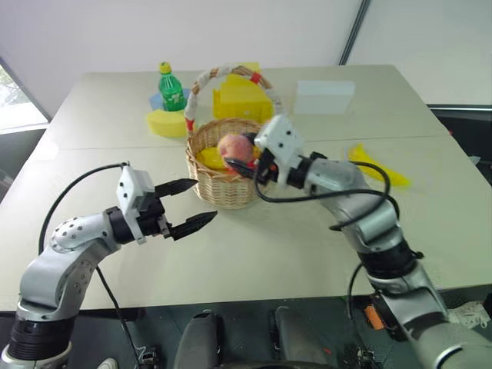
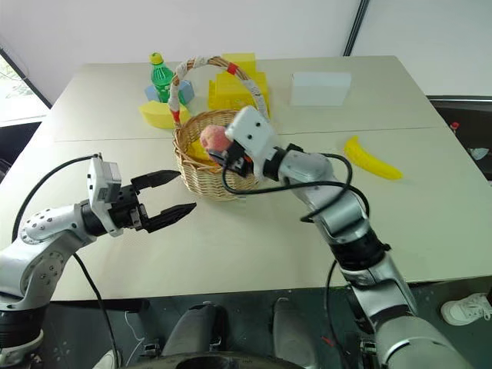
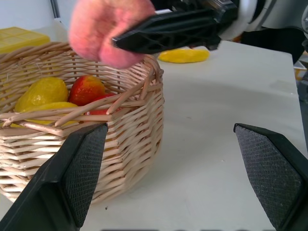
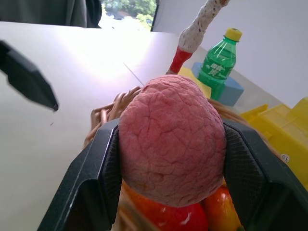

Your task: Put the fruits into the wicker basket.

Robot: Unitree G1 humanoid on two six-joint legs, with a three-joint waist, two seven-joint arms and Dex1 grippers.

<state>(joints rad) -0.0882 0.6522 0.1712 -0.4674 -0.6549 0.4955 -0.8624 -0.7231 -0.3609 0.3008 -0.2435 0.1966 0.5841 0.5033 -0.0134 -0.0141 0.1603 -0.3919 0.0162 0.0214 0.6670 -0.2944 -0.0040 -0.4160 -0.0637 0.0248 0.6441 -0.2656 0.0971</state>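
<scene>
Holding the pink peach (image 4: 172, 143) clamped between its two pads, the right gripper (image 1: 250, 160) hangs above the wicker basket (image 1: 223, 181) rim, placed for a drop onto the fruit inside; the left gripper (image 1: 188, 206) waits spread and empty beside the basket wall, clear of it

Pale table (image 1: 269, 254), white walls, perhaps a window (image 1: 15, 104)

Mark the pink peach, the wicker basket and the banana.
pink peach (image 4: 172, 139), right wrist view, its front face.
wicker basket (image 1: 223, 188), left eye view, its woven front wall.
banana (image 2: 372, 161), right eye view, its middle.
</scene>
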